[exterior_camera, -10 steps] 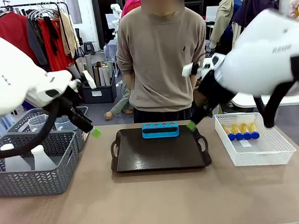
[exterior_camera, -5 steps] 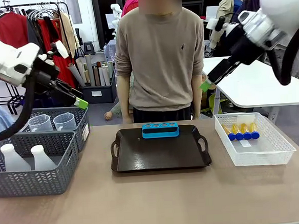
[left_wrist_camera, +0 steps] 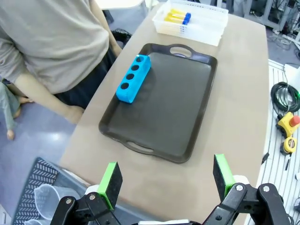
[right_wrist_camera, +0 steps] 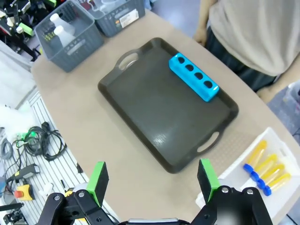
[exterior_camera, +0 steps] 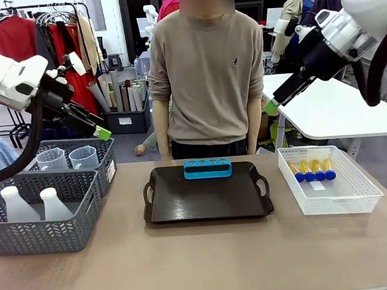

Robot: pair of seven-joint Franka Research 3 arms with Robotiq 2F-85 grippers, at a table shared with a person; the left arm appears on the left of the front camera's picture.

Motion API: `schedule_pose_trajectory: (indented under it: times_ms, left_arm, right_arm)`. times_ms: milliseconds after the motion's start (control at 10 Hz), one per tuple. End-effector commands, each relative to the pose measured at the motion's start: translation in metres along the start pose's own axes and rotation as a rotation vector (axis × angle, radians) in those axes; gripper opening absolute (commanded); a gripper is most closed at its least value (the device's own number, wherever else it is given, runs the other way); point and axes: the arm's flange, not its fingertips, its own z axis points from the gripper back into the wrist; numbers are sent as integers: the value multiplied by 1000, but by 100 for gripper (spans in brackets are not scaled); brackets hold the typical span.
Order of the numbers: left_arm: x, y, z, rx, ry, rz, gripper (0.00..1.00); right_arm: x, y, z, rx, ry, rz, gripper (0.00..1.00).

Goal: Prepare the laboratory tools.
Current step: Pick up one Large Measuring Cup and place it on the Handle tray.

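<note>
Several amber tubes with blue caps [exterior_camera: 312, 170] lie in the white lattice basket [exterior_camera: 356, 196] at the table's right; the wrist views show these tubes [left_wrist_camera: 178, 18] [right_wrist_camera: 262, 169] too. Two clear handled beakers [exterior_camera: 68, 158] stand in the rear grey basket [exterior_camera: 105, 171]. Two white conical flasks [exterior_camera: 35, 204] stand in the front grey basket [exterior_camera: 47, 235]. My left gripper [exterior_camera: 103, 133] hangs open and empty, high over the beakers. High at the right, above the white basket, my right gripper [exterior_camera: 270, 105] is open and empty. Both grippers [left_wrist_camera: 166, 177] [right_wrist_camera: 152, 179] look down at the table.
A dark tray [exterior_camera: 185, 208] lies mid-table with a blue four-hole rack [exterior_camera: 208, 168] at its far edge. A person in a beige sweater [exterior_camera: 205, 71] stands behind it, arms down. Bare table surrounds the tray [left_wrist_camera: 187, 108] [right_wrist_camera: 154, 108]. Cables lie on a white ribbed platform beside the table.
Both arms have risen higher and turned outward. In the last half second they have barely shifted. Nothing on the table moved.
</note>
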Motion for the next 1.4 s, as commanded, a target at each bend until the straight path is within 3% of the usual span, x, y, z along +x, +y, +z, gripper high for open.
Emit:
schedule_pose_trajectory:
  times_ms: [0,100,300,600,900,1300]
  left_arm:
    - [-1,1,0,1,-3,-1,100]
    - [8,-1,12,-48,33,-31,100]
    - [35,-10,40,34,74,-27,100]
    - [58,-6,68,158,49,-11,100]
    - [63,5,77,187,12,-5,100]
    - [60,24,72,190,-23,28,100]
  right_arm:
    - [-1,-3,2,0,-4,-6,100]
    - [5,8,8,53,-32,35,100]
    - [21,17,20,95,-63,62,100]
    - [51,15,46,122,-59,50,100]
    - [69,-8,66,92,-78,68,100]
    - [64,-40,76,47,-124,148,100]
